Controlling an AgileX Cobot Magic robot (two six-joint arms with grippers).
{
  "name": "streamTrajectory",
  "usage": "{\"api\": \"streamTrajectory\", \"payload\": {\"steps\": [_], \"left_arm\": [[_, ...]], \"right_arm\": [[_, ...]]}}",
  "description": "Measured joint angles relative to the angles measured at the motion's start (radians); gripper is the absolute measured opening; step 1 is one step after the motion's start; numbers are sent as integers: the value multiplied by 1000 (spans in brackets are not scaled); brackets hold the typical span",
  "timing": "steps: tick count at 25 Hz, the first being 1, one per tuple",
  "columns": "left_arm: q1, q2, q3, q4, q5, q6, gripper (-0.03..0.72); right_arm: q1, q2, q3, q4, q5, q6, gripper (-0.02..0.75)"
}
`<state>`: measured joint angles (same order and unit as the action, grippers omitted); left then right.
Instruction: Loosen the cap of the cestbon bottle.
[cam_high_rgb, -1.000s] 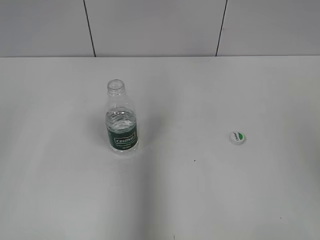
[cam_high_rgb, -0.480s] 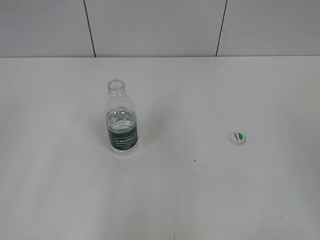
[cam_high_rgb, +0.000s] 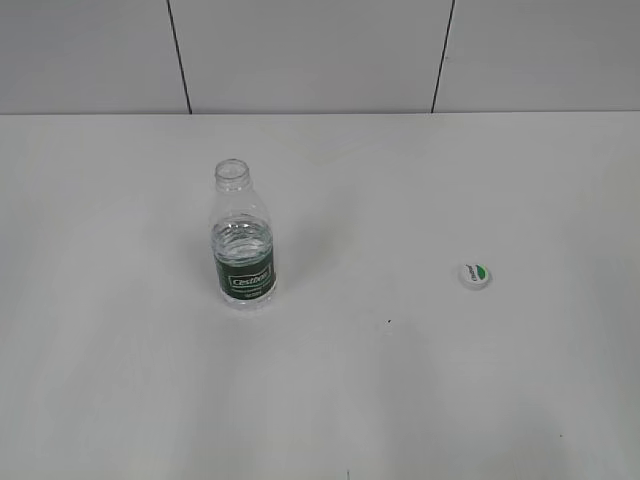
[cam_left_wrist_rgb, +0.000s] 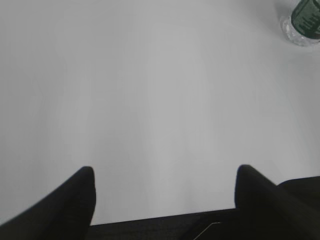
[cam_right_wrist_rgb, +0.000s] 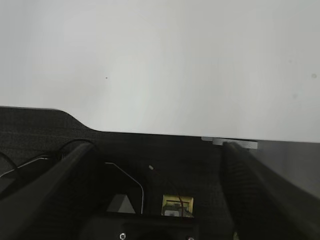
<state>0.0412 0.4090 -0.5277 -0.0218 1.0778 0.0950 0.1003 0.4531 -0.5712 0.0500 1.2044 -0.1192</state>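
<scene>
The cestbon bottle (cam_high_rgb: 243, 245) stands upright on the white table, left of centre, with its neck open and no cap on it. Its base also shows at the top right corner of the left wrist view (cam_left_wrist_rgb: 304, 22). The cap (cam_high_rgb: 474, 275) lies on the table at the right, well apart from the bottle, with its green mark facing up. Neither gripper shows in the exterior view. My left gripper (cam_left_wrist_rgb: 165, 175) is open and empty over bare table. My right gripper (cam_right_wrist_rgb: 157, 150) is open and empty, over the table's near edge.
The white table (cam_high_rgb: 400, 380) runs back to a grey panelled wall (cam_high_rgb: 310, 55). A tiny dark speck (cam_high_rgb: 389, 321) lies on the table. The right wrist view shows the table's front edge and a dark base with cables (cam_right_wrist_rgb: 150, 200) below it.
</scene>
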Motion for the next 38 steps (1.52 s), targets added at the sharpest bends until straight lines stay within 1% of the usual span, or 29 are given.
{"api": "streamTrajectory", "payload": {"steps": [12,23,30,36,38], "left_arm": [[0,-107,0,0,-7,0,517],[0,-300,0,0,-6,0,517],[0,-381,0,-30,-6,0,517],[0,-416,2,-34,-6,0,517],[0,-416,5,-35,-6,-16,517]], "right_arm": [[0,-189,55,28,-101,0,589],[0,-326,55,31,-109,0,589],[0,-447,55,32,-109,1,589],[0,-459,56,31,-110,2,589],[0,-459,56,31,-110,3,589]]}}
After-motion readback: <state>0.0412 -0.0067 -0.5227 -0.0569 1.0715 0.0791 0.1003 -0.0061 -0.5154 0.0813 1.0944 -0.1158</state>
